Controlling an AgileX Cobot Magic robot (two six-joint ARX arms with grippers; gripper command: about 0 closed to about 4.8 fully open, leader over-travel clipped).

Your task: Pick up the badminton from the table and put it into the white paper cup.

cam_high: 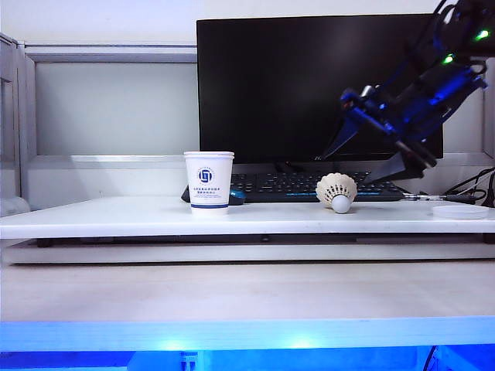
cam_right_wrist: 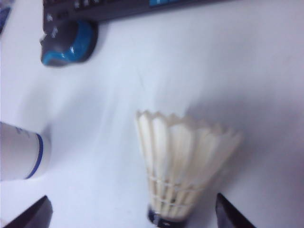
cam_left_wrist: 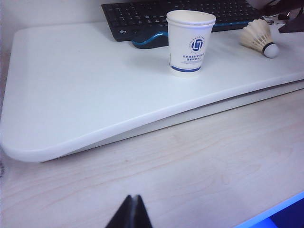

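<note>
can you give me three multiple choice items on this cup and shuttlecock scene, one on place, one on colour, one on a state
1. Where does the badminton lie?
A. inside the white paper cup
B. on the table, right of the cup in the exterior view
C. on the keyboard

2. What colour is the logo on the white paper cup?
A. red
B. green
C. blue

3. How is the right gripper?
A. open, empty, above the badminton
B. shut on the badminton
C. shut on the cup

Answers:
1 B, it rests on the table beside the cup.
2 C, the round mark and band are blue.
3 A, its fingertips stand wide apart above the badminton.

The left gripper sits shut, away from the table.
</note>
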